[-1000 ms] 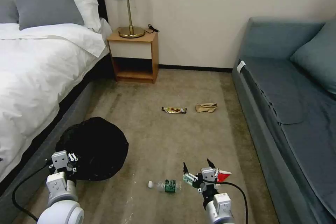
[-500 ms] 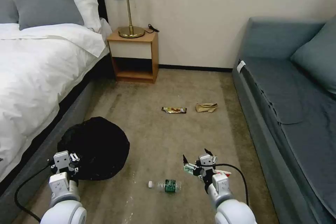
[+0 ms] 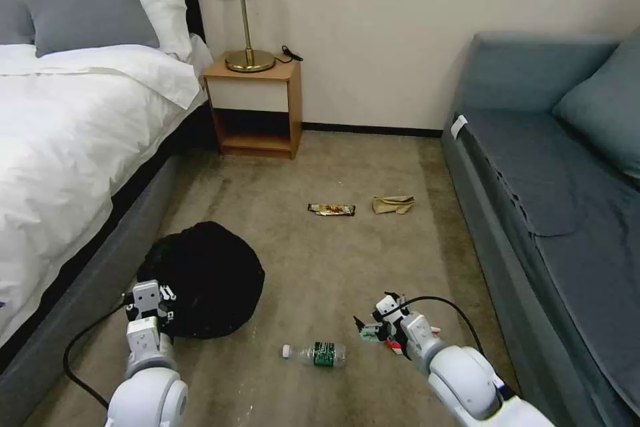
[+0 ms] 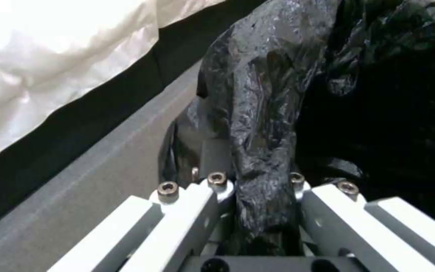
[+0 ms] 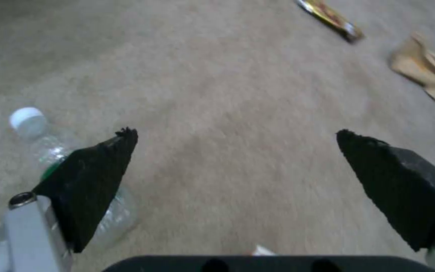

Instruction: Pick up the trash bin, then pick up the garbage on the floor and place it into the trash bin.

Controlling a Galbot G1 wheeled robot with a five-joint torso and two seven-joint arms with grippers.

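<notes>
left tool (image 4: 258, 189) clamped on black bag-lined round trash bin (image 3: 207, 277) rim | right tool (image 5: 238, 158) spread wide, low beside clear green-label plastic bottle (image 3: 315, 352) | probably centre over its red-white snack bag (image 3: 395, 344) before closing

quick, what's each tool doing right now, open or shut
Left tool: shut on the black-bag-lined rim of the round trash bin.
Right tool: open, empty, low over the carpet.

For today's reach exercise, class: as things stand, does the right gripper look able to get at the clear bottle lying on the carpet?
Probably yes. The right gripper hangs low with its fingers spread wide, and the bottle lies on bare carpet beside it toward the left, nothing between them. The left gripper is occupied, clamped on the trash bin.
</notes>
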